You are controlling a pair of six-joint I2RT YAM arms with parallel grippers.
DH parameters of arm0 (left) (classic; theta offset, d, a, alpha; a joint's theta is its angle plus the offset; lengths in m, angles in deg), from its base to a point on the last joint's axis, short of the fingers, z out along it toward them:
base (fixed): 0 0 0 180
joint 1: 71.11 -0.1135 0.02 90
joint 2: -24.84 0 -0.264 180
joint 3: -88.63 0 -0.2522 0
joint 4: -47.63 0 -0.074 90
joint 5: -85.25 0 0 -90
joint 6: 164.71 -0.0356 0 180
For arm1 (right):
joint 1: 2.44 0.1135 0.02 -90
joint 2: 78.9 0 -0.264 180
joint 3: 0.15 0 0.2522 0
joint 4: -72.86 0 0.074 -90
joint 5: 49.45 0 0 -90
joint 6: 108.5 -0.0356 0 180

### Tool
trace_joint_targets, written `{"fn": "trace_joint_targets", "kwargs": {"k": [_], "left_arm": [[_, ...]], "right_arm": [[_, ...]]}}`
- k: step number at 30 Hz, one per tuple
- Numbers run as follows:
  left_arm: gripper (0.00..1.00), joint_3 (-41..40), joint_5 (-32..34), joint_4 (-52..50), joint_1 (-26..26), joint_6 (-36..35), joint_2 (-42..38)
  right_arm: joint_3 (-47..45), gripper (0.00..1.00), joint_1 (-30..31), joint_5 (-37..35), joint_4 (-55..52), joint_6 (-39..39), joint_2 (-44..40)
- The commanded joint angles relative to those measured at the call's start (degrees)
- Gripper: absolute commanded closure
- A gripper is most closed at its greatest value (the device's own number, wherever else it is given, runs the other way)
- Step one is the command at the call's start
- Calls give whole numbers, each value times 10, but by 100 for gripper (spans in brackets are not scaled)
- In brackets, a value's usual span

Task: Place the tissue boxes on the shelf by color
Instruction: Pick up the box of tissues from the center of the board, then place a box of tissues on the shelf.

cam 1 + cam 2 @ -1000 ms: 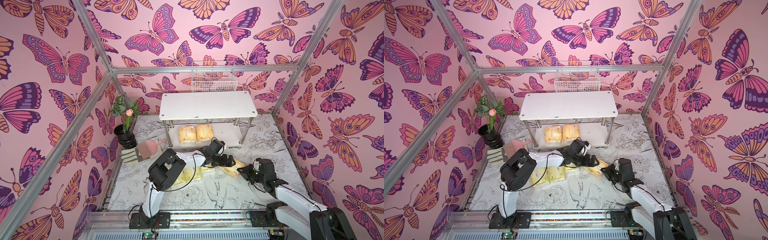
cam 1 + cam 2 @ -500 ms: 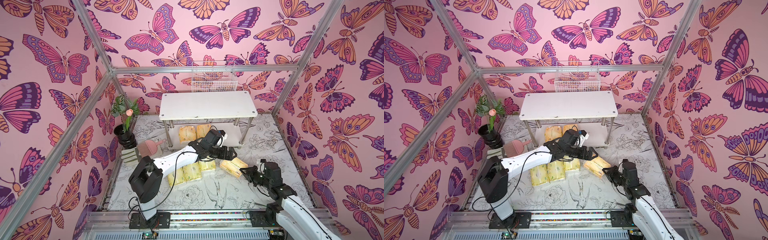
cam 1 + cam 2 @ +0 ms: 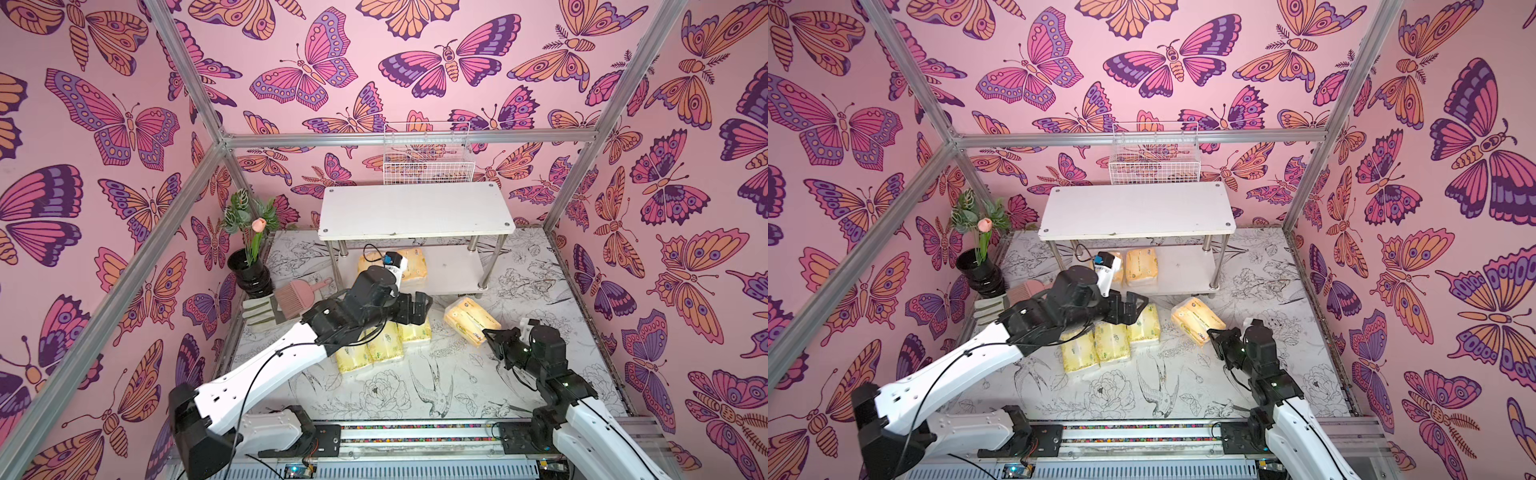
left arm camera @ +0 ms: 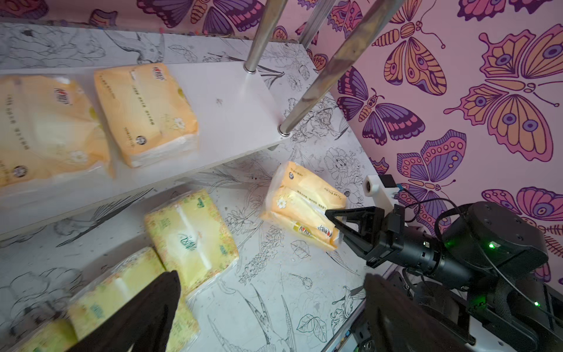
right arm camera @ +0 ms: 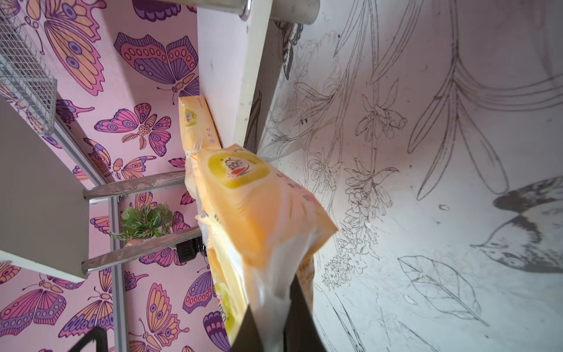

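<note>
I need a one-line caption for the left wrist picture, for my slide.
Right gripper shut on an orange tissue pack beside the shelf; two orange packs lie on it.

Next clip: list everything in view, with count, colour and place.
shelf: one, white two-tier; back of the table.
orange tissue packs: three; two on the shelf's lower board, one before it.
yellow-green tissue packs: three; row before the shelf.
wire basket: one, white; hung above the shelf.
vase with plant: one, black; back left corner.
brush: one, pink; beside the vase.
left gripper: black, open, over the yellow-green packs.
right gripper: black, shut on the loose orange pack's end.
</note>
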Motion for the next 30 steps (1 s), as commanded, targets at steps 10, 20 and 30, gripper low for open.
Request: {"fn": "trace_joint_targets", "kwargs": {"k": [10, 20, 30], "left_arm": [[0, -95, 153, -135, -20, 44, -153], [0, -108, 177, -192, -42, 60, -210], [0, -110, 179, -224, -45, 78, -238]], "right_arm": [[117, 100, 131, -303, 180, -59, 202], [216, 100, 180, -463, 220, -127, 374], [329, 100, 218, -528, 228, -240, 537]]}}
